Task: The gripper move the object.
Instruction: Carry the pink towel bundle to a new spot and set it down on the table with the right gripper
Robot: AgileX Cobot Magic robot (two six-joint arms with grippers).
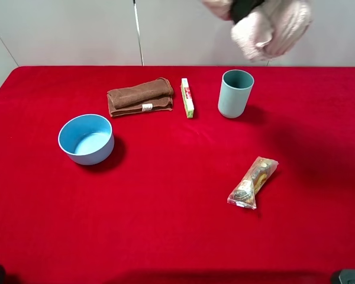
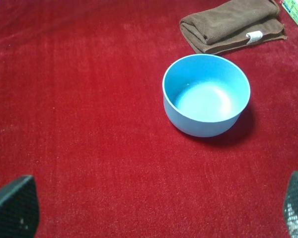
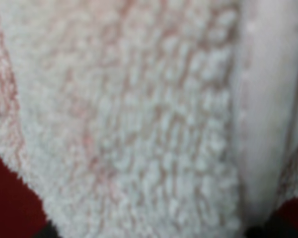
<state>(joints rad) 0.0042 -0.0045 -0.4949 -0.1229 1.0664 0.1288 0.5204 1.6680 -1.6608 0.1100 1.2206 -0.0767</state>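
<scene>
Pale wall panels stand behind a counter draped in deep red plush cloth (image 1: pixel 165 236). High over its far right part hangs the pale pink fluffy towel roll (image 1: pixel 271 26), well clear of the cloth and above and just behind a tall grey-green plastic cup (image 1: pixel 235 93) as the exterior camera sees it. The frame's upper edge cuts off the top of the roll. Its pile is curly and creamy pink, and it bulges in soft lobes below a black patch (image 1: pixel 245 7). Whether that patch is a band or part of the arm cannot be told.

In the right wrist view the towel roll (image 3: pixel 129 119) fills nearly the whole picture, blurred and pressed close to the lens. It shows looped fleece and one smoother pale fold, with slivers of red cloth at the corners. The right jaws are clamped tight on the roll and carry it aloft. The right arm itself is out of the exterior view beyond the top edge.

The left jaws stand wide apart and hold nothing. Only two dark fingertips (image 2: pixel 12 208) show at the edges of the left wrist view, with bare red cloth between them. They face a round light blue bowl (image 2: pixel 206 94), empty and well apart from them.

Beyond the bowl lies a brown folded towel (image 2: pixel 231 25), and just beside that a slim white and green box (image 1: pixel 187 97). A clear wrapped snack packet (image 1: pixel 252 182) lies nearer the front, below the cup.
</scene>
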